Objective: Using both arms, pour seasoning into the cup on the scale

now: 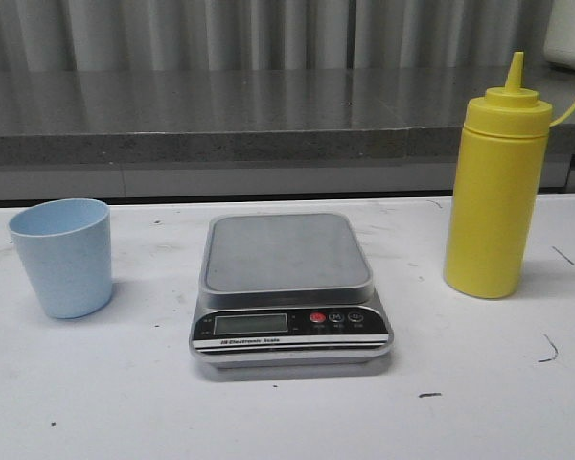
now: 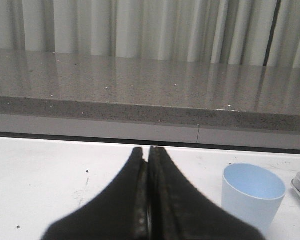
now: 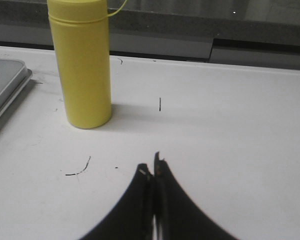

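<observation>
1. Only the wrist views show the grippers. The left gripper (image 2: 149, 200) is held level well above the white table (image 1: 96, 402), fingers pressed together and holding nothing. The right gripper (image 3: 152, 200) is likewise closed on nothing, tips just touching.
2. Only the front view shows all three task items together, in a row across the table. The scale (image 1: 287, 287) sits in the middle, the cup (image 1: 62, 257) well to its left, the bottle (image 1: 494, 182) well to its right. None of them touch, and neither arm appears in this view.
3. The cup is a pale blue, faintly speckled tumbler, tapered and without a handle. It stands upright with its mouth open. From the left wrist it appears just beyond and beside the closed fingers.
4. The scale has a bare square steel platform, a black front panel, a red button (image 1: 317, 317) and a display (image 1: 250, 324) whose reading is too small to make out.
5. The bottle is tall, yellow and upright, with a pointed nozzle and a thin yellow strap (image 1: 573, 101) curving off toward the frame edge.
6. In the right wrist view the bottle's top is cut off and only a corner of the scale enters. In the left wrist view only a sliver of the platform shows, and the cup's base is cut off.
7. Behind the table runs a grey speckled ledge (image 1: 220, 120), then pale curtains (image 1: 268, 34).
</observation>
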Motion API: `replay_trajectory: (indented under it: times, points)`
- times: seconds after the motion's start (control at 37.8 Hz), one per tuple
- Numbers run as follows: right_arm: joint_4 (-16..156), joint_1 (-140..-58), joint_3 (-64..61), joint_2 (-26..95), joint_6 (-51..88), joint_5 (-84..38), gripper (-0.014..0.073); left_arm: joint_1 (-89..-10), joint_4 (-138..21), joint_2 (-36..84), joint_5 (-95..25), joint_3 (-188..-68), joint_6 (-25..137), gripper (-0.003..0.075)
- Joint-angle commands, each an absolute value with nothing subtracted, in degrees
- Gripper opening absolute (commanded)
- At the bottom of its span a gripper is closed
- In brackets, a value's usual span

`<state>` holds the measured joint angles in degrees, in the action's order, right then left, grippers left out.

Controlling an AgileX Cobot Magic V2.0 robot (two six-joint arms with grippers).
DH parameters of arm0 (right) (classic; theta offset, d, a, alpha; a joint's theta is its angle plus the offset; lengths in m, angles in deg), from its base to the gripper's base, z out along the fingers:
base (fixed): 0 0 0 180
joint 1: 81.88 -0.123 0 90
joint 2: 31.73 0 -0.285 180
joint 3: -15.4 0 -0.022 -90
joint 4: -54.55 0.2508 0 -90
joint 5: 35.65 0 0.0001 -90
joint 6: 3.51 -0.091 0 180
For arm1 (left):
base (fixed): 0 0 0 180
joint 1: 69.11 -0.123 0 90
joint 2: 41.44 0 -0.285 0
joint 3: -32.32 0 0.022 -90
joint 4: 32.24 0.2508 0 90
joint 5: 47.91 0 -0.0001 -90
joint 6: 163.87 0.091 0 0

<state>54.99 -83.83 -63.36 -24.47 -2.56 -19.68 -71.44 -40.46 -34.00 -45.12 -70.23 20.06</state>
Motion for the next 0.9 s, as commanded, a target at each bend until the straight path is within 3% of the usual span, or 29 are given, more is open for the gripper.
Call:
replay_trajectory:
  times: [0.0,0.87]
  points:
    - [54.5,-84.0,-63.0,-25.2,-2.6,-24.2,-0.0069,-71.5,-40.5,-34.8,-49.7,-68.8,19.7,-0.002]
    - [54.5,-84.0,-63.0,-25.2,-2.5,-28.6,-0.0069,-71.5,-40.5,-34.8,-49.7,-68.8,19.7,-0.002]
